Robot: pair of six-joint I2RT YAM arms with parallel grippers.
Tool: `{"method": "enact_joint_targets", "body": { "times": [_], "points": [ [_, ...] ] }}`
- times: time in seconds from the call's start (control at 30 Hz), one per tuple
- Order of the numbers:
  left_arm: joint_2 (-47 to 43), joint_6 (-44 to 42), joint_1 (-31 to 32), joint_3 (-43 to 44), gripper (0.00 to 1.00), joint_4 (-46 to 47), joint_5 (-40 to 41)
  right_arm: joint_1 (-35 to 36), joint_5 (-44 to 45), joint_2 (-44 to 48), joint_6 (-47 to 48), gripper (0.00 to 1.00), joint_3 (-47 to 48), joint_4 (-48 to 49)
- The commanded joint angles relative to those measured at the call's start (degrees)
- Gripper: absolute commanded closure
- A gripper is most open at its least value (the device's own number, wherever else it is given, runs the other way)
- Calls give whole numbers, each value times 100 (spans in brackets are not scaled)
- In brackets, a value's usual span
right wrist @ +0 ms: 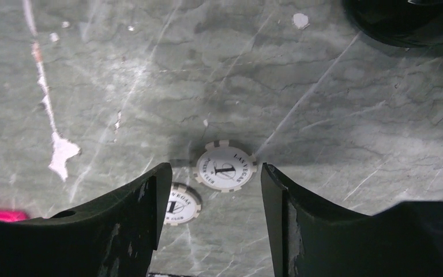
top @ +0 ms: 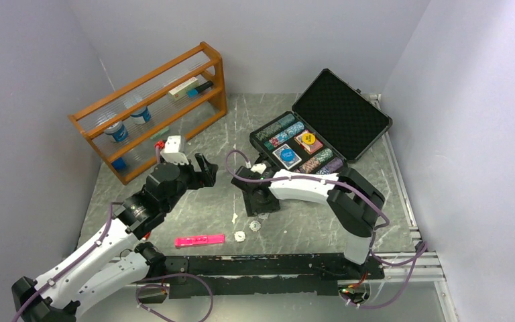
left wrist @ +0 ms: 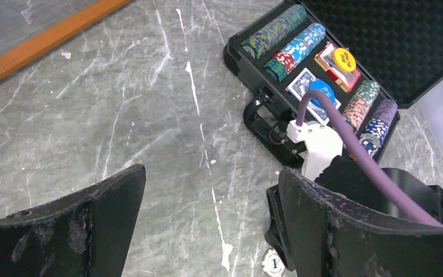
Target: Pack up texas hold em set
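Observation:
The black case (top: 342, 111) lies open at the back right, its foam lid raised. Inside are rows of multicoloured chip stacks (top: 278, 129), card decks, a yellow button (top: 310, 141) and a blue button (top: 286, 155). Three small white discs (top: 255, 226) lie loose on the table in front of it. My right gripper (top: 261, 201) is open and low over them. In the right wrist view one disc (right wrist: 225, 167) lies just beyond my open right gripper (right wrist: 213, 172) and a second disc (right wrist: 180, 205) is half hidden by the left finger. My left gripper (top: 201, 172) is open and empty above bare table.
A wooden rack (top: 151, 107) with small jars and pens stands at the back left. A pink marker (top: 200, 239) lies near the front edge. In the left wrist view my left gripper (left wrist: 210, 184) faces the case (left wrist: 392, 40) and the right arm's wrist (left wrist: 317, 138).

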State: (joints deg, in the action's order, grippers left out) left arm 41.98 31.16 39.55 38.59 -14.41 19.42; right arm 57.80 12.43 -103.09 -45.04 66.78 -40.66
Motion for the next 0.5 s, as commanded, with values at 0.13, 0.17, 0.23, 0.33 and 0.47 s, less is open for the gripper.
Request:
{"method": "enact_joint_targets", "body": {
  "times": [0.13, 0.17, 0.23, 0.33, 0.47],
  "points": [
    [-40, 74, -18, -80, 10, 189, 103, -34, 206, -288, -26, 47, 159, -156],
    [-40, 68, -18, -80, 10, 185, 100, -51, 112, -325, 49, 49, 121, -106],
    [-47, 74, -18, -73, 10, 161, 113, -169, -85, -403, 156, 52, -15, -35],
    [-86, 66, -18, -62, 10, 124, 143, -302, -443, -423, 318, 54, -269, 158],
    [-94, 64, -18, -86, 10, 134, 171, -313, -448, -476, 443, 47, -351, 57]
  ]
}}
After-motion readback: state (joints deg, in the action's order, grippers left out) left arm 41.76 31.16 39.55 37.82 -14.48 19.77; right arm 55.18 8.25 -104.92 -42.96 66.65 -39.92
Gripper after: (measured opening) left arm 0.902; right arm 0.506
